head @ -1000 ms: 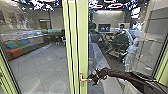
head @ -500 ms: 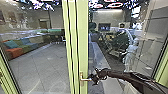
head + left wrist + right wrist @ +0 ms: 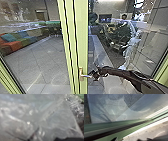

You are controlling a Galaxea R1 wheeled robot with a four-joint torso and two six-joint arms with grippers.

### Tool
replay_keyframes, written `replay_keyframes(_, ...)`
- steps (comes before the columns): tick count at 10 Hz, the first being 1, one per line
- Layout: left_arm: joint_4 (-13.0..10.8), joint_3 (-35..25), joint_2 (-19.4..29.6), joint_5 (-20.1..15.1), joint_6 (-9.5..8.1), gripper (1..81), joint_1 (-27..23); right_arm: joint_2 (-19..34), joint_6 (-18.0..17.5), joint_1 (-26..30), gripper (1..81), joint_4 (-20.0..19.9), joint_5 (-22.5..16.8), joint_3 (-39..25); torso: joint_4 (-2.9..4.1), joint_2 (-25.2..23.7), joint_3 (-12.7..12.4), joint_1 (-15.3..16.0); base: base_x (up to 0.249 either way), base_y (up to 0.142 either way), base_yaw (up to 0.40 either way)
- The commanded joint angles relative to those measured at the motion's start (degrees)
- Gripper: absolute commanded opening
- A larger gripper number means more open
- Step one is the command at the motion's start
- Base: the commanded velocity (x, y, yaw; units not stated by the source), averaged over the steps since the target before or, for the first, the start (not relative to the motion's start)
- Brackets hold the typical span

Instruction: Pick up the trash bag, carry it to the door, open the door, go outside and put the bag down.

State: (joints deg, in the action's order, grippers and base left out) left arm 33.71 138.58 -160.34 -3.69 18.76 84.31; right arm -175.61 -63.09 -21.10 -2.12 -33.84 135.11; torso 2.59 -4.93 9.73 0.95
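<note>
I've got the trash bag (image 3: 50, 119) in the left wrist view, clear plastic, creased and catching the light, very close to that camera. Bunched, shinier plastic (image 3: 76, 107) gathers along one edge of it, with a bit of pale green just beyond. How far open the left gripper is, and whether it has hold of the bag, I cannot tell from here

Over on my other arm, the head view gives me the right gripper (image 3: 95, 75) at the free end of the metal door handle (image 3: 81, 74), with the dark right arm (image 3: 125, 75) reaching in towards it. The two look to meet there, but I cannot tell how far open that gripper is or whether it grips the lever. The handle sits on the pale green upright of the door (image 3: 81, 45). From the right wrist I see a green frame (image 3: 136, 122) close up, with a dark seam running along it, and glass full of reflections (image 3: 115, 109) next to it

Past the glass I can make out a tiled floor (image 3: 47, 57) and a low sofa in orange, green and blue (image 3: 21, 41). On the other side of the upright there's a person (image 3: 124, 18), small, farther back, near a wall screen (image 3: 105, 18). A whitish shape (image 3: 130, 53) shows at the glass above the right arm; I can't make out what it is
</note>
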Motion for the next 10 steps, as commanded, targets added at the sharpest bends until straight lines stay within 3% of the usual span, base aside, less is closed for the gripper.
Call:
replay_keyframes(1, 0.7, -0.3, 0.8, -4.7, -0.13, 1.0, -2.6, -2.8, -1.8, 6.5, 81.1, 0.5, -1.8, 0.4, 0.00, 0.0, 0.0, 0.0, 0.000, 0.000, 0.000)
replay_keyframes(5, 0.7, -0.3, 0.7, -4.6, -0.13, 1.0, -2.6, -3.0, -1.7, 8.6, 81.1, 0.6, -2.0, -2.1, 0.00, 0.0, 0.2, 0.0, 0.000, 0.000, 0.000)
replay_keyframes(10, 0.9, -0.3, 0.6, -4.6, -0.13, 1.0, -2.5, -7.7, -1.6, 10.5, 81.1, 1.8, -3.1, -2.0, 0.00, 0.0, 0.2, 0.0, 0.000, 0.000, 0.000)
